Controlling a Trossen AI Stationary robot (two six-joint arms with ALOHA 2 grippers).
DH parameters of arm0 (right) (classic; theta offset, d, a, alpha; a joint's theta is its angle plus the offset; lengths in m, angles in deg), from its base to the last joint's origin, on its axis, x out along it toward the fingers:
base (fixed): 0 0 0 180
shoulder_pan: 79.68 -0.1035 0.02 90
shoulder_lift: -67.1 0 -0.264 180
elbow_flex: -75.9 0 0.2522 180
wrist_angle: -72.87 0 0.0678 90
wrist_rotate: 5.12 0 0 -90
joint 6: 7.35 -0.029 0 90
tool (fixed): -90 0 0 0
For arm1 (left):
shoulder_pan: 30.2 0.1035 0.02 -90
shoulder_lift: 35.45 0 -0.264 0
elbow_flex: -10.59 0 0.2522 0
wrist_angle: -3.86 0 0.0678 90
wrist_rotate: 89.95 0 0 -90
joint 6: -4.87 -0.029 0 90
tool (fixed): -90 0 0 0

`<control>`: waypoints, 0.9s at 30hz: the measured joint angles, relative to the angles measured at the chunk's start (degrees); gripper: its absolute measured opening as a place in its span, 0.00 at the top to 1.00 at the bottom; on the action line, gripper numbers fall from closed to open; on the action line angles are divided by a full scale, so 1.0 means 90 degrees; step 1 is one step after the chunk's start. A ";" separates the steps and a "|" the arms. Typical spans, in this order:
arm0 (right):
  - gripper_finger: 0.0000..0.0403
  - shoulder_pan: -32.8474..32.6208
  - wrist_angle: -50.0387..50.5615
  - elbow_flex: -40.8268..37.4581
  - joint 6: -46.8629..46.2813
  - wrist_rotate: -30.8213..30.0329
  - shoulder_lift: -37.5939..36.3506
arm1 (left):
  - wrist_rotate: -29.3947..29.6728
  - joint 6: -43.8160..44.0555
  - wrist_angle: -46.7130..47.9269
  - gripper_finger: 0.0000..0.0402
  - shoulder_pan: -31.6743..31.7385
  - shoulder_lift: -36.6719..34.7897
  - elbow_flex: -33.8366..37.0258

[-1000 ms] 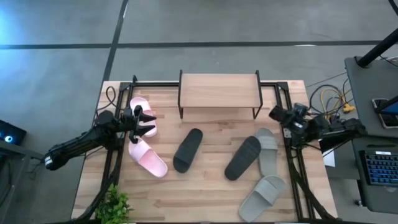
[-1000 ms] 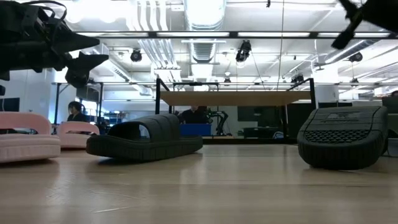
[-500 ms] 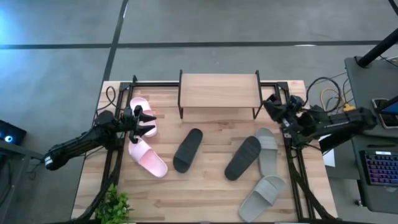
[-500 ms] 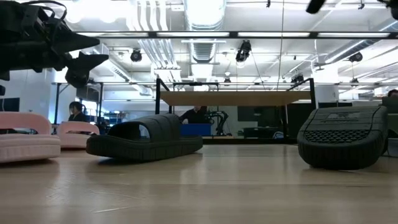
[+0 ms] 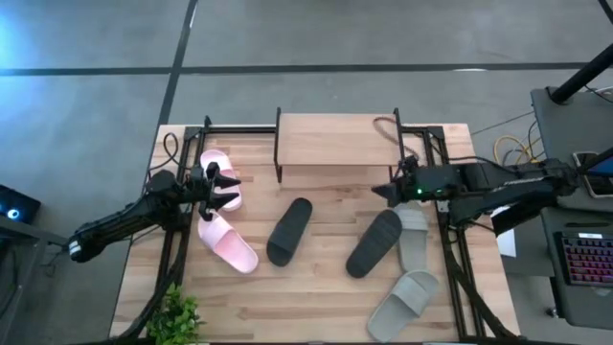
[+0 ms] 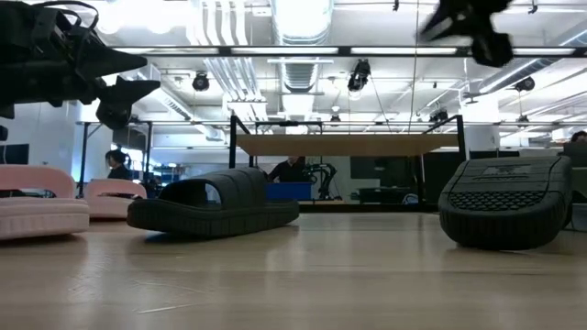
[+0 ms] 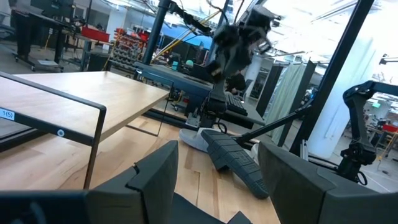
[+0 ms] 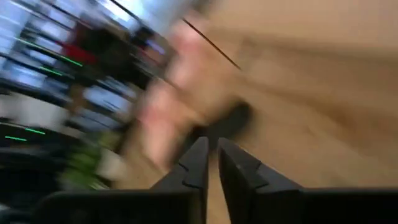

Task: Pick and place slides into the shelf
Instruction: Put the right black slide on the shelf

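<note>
The shelf (image 5: pixel 337 142) stands at the table's far edge, its wooden top on thin dark legs. Two pink slides (image 5: pixel 228 242) lie at the left. One black slide (image 5: pixel 289 231) lies flat in the middle. The other black slide (image 5: pixel 374 241) is tipped against a grey slide (image 5: pixel 412 233), its ribbed sole (image 6: pixel 504 211) facing the low camera. A second grey slide (image 5: pixel 405 305) lies near the front. My left gripper (image 5: pixel 225 187) hovers open over the far pink slide. My right gripper (image 5: pixel 376 192) is shut, raised above the tipped black slide's far end (image 5: pixel 391 220), pointing toward the table's left.
Dark frame rails (image 5: pixel 450 249) run along both table sides. A small green plant (image 5: pixel 177 316) sits at the near left corner. Cables (image 5: pixel 508 149) and a side desk with a keyboard (image 5: pixel 584 259) lie off the right edge. Bare wood shows in front of the shelf.
My right arm has swung in from the table's right edge toward the centre, turning until its gripper points toward the table's left, and now hangs over the tipped black slide's far end. The slides have stayed in place.
</note>
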 joint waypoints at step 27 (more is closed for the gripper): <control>0.62 -0.0062 0.3651 0.1260 0.2090 0.1944 0.2671 | 0.0000 -0.0001 -0.0002 0.48 -0.0001 0.0010 0.0000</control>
